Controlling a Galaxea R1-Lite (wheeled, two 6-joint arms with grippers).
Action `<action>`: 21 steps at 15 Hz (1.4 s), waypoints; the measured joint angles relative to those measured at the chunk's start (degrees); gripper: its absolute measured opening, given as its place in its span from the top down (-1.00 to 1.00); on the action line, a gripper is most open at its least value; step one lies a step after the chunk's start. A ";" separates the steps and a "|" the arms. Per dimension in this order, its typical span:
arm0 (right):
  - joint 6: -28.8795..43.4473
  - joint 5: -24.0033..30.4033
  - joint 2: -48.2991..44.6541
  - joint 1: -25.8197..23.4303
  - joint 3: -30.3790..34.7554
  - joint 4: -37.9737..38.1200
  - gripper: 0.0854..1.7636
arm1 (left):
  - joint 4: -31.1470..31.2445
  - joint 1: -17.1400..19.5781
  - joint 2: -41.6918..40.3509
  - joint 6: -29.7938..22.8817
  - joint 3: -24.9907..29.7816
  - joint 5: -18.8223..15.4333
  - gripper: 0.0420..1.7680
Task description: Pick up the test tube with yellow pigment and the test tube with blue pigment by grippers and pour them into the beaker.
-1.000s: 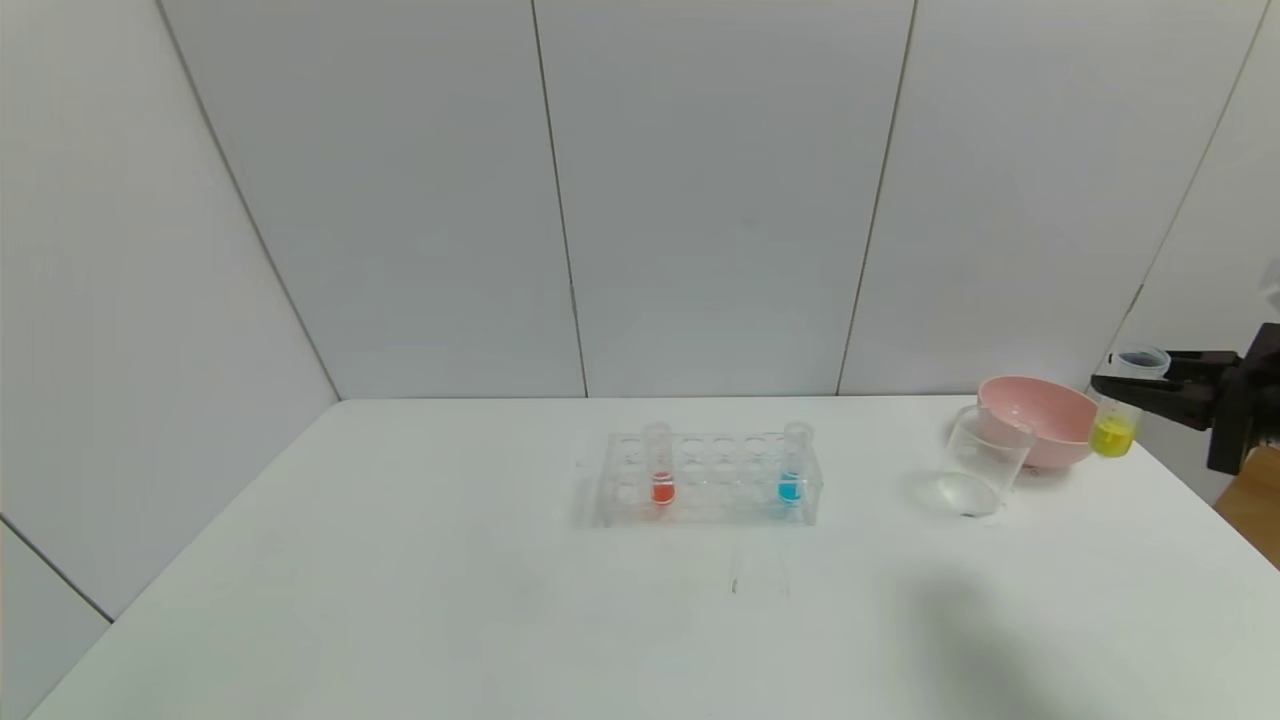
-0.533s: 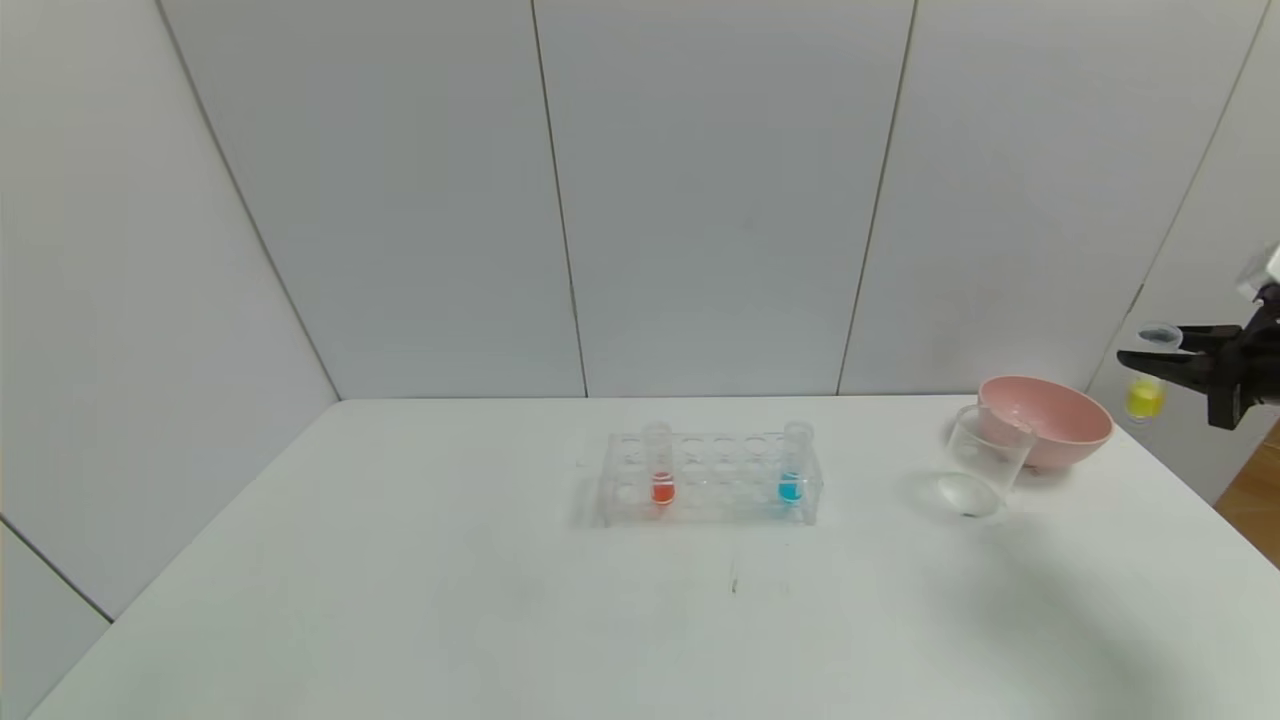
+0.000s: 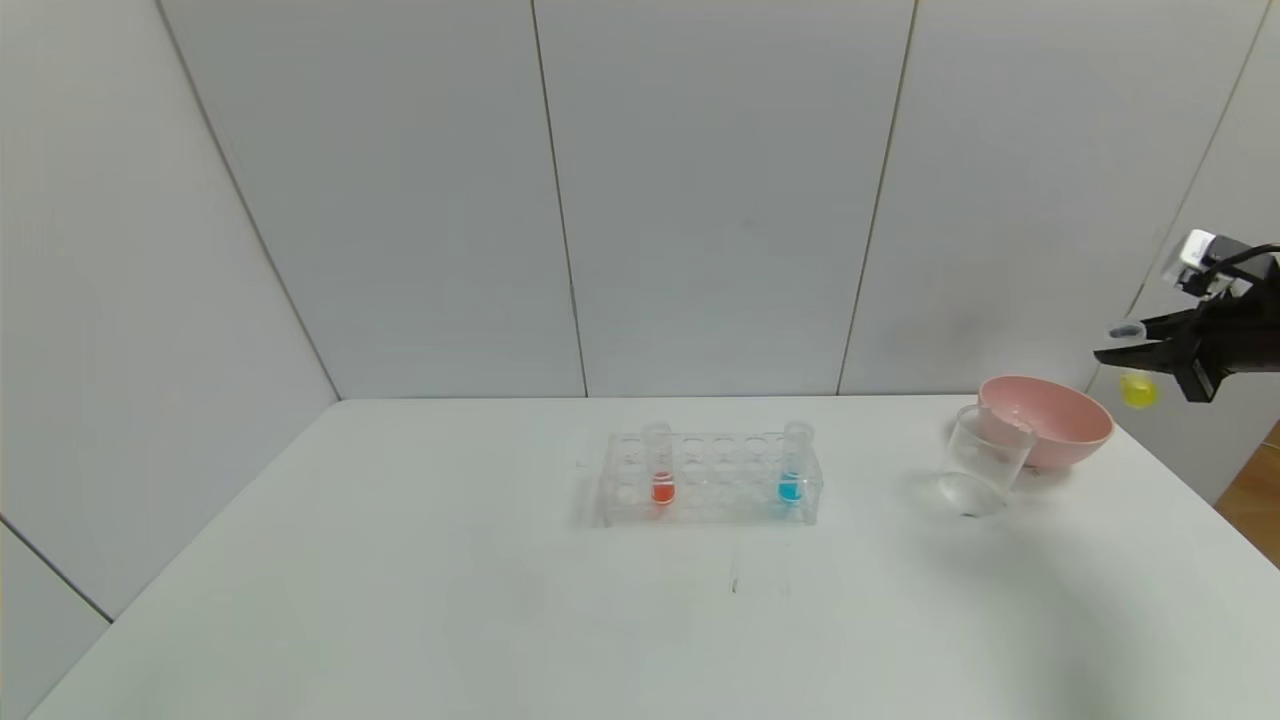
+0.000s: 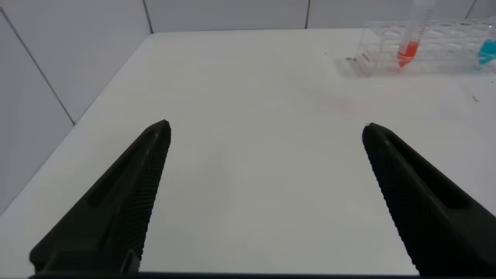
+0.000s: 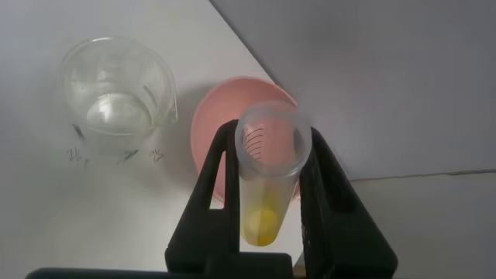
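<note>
My right gripper point(image 3: 1128, 352) is shut on the test tube with yellow pigment point(image 3: 1137, 388), held in the air at the far right, above and right of the pink bowl. In the right wrist view the tube point(image 5: 267, 186) sits between the fingers point(image 5: 217, 178) with yellow liquid at its bottom. The beaker point(image 3: 985, 462) stands on the table left of the bowl; it also shows in the right wrist view point(image 5: 116, 93). The test tube with blue pigment point(image 3: 792, 470) stands in the clear rack point(image 3: 710, 480). My left gripper point(image 4: 263, 194) is open and empty over the table's left part.
A pink bowl point(image 3: 1045, 420) stands right behind the beaker near the table's right edge. An orange-red tube point(image 3: 660, 470) stands at the rack's left end. The white table point(image 3: 400, 600) spreads in front of the rack. Grey wall panels rise behind.
My right gripper has moved sideways and a little down with the yellow tube and tilted it; the tube now hangs above the bowl's right side. Rack, beaker and bowl have not moved.
</note>
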 joint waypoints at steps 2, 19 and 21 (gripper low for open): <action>-0.96 -2.88 1.49 1.18 -4.61 5.06 0.50 | 0.00 -0.02 0.00 0.02 0.00 0.00 -1.00; -3.91 -26.94 6.42 11.46 -20.89 23.32 0.50 | 0.00 -0.02 0.00 0.00 0.00 0.00 -1.00; -4.24 -27.76 6.42 12.40 -20.89 23.95 0.50 | 0.00 0.00 0.00 0.00 0.00 0.00 -1.00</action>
